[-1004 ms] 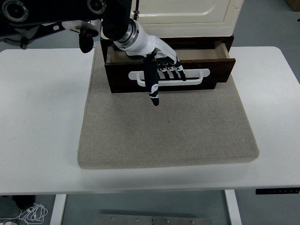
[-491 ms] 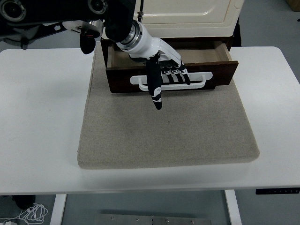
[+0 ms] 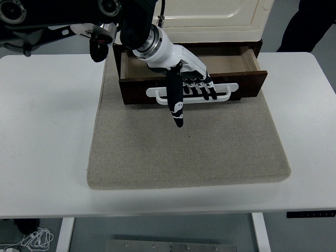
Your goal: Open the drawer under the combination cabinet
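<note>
Out comes the drawer (image 3: 192, 73) a touch more, its dark wooden front sitting further forward over the grey mat (image 3: 184, 144) than it did 1 second ago, and the left hand (image 3: 184, 79) has come with it, drifting right along the front. That is real progress: the opening is well under way, and more of the pale interior shows behind the front panel.

4 fingers (image 3: 202, 90) are hooked down through the white handle (image 3: 192, 91), curled over its bar and gripping it, while 1 black digit sticks out straight toward the near edge of the tabletop (image 3: 47, 121), pointing down over the mat and touching nothing that can be made out.

Drawer position now: partly pulled out from under the cream cabinet (image 3: 210, 13), which sits at the far side of the mat. Its left end looks a little further out than the right, so the front sits slightly skewed. Inside, nothing can be seen from this angle.

My read: the pull carries on until the drawer is fully out, and keeping it square would help it slide.

No right hand in view.

At top right, a person (image 3: 310, 23) in dark clothing stands beyond the table.
</note>
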You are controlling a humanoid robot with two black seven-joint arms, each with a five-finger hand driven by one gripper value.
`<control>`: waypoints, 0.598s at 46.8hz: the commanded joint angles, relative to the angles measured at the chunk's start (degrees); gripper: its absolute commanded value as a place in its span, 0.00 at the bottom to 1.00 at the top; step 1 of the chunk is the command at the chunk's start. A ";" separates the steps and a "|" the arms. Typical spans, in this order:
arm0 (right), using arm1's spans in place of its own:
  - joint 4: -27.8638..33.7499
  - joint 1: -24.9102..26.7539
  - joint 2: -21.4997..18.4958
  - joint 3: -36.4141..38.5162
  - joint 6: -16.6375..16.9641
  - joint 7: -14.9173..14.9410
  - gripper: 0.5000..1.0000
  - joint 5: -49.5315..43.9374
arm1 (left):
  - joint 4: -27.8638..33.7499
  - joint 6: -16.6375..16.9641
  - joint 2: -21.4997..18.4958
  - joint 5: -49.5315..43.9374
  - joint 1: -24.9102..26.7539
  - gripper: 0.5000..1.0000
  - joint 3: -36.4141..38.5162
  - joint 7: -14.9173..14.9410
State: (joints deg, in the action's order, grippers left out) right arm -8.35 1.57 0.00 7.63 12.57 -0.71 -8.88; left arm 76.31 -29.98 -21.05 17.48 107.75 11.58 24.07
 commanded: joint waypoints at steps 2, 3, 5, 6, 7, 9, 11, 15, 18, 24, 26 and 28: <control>0.00 0.02 0.00 0.01 0.00 0.00 0.85 0.00 | 0.07 0.01 -0.22 -0.16 0.09 1.00 -0.24 0.01; 0.00 0.02 0.00 0.01 0.00 0.00 0.85 0.00 | 0.07 0.01 -0.22 -0.16 0.09 1.00 -0.42 0.01; 0.00 0.02 0.00 0.01 0.00 0.00 0.85 0.00 | 0.07 -0.17 -0.22 -0.34 0.09 1.00 -0.77 0.01; 0.00 -0.07 0.00 0.01 0.00 0.00 0.85 0.00 | 0.07 -0.34 -0.31 -0.34 0.09 1.00 -0.94 0.01; 0.00 0.02 0.00 -0.07 0.00 0.00 0.85 0.00 | 0.07 -0.34 -0.31 -0.34 0.09 1.00 -1.12 0.01; 0.00 0.02 0.00 0.01 0.00 0.00 0.85 0.00 | 0.07 -0.52 -0.31 -0.42 0.18 1.00 -1.38 0.01; 0.00 -0.07 0.00 0.01 0.00 0.00 0.85 0.00 | 0.07 -0.69 -0.40 -0.42 0.70 1.00 -1.82 0.01; 0.00 0.02 0.00 0.01 0.00 0.01 0.85 0.00 | 0.07 -1.40 -1.19 -0.42 1.41 1.00 -2.96 0.01; 0.00 -0.07 0.00 0.01 0.00 0.00 0.85 0.00 | 0.15 -2.45 -1.45 -0.34 1.67 1.00 -4.02 0.01; 0.00 0.02 0.00 0.01 0.00 0.09 0.85 0.00 | 0.15 -3.77 -2.68 -0.34 3.16 1.00 -6.65 -0.16; 0.00 0.02 0.00 -0.07 0.00 0.01 0.85 0.00 | 0.15 -3.86 -2.77 -0.34 3.25 1.00 -8.06 -0.25; 0.00 0.02 0.00 0.01 0.00 0.00 0.86 0.00 | 0.15 -4.03 -3.03 -0.25 3.34 1.00 -10.07 -0.34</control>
State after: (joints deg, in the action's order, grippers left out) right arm -8.35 1.59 0.00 7.62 12.57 -0.67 -8.88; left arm 76.45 -33.77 -23.75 17.13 110.94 4.06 23.91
